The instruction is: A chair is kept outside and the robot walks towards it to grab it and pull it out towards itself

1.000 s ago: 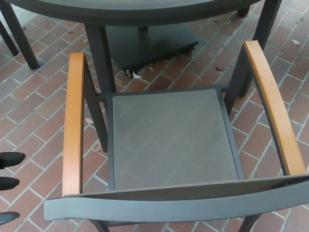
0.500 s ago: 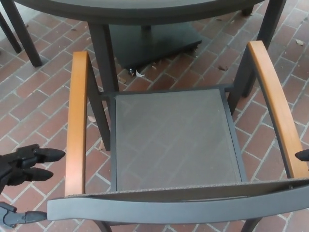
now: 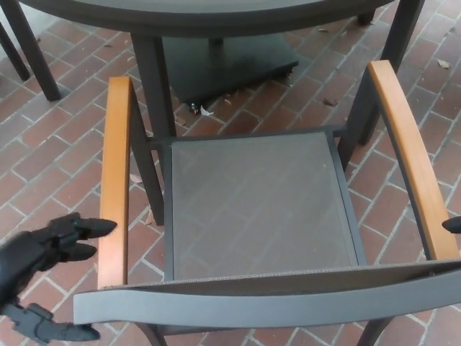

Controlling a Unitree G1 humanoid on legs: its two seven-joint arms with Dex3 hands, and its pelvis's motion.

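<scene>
Reach step: chair (image 3: 259, 216) directly ahead, tucked toward table (image 3: 194, 14) on brick patio. Left hand (image 3: 43, 267) spread wide, empty, just beside left armrest (image 3: 115, 180). Right hand (image 3: 454, 225) barely visible at frame edge, posture unclear. Next, judging: close fingers on chair, pull back.

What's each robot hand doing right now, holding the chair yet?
Left robot hand: open, fingers spread beside the chair's left armrest, holding nothing.
Right robot hand: only a tip shows at the picture's edge by the right armrest; cannot be told.
</scene>
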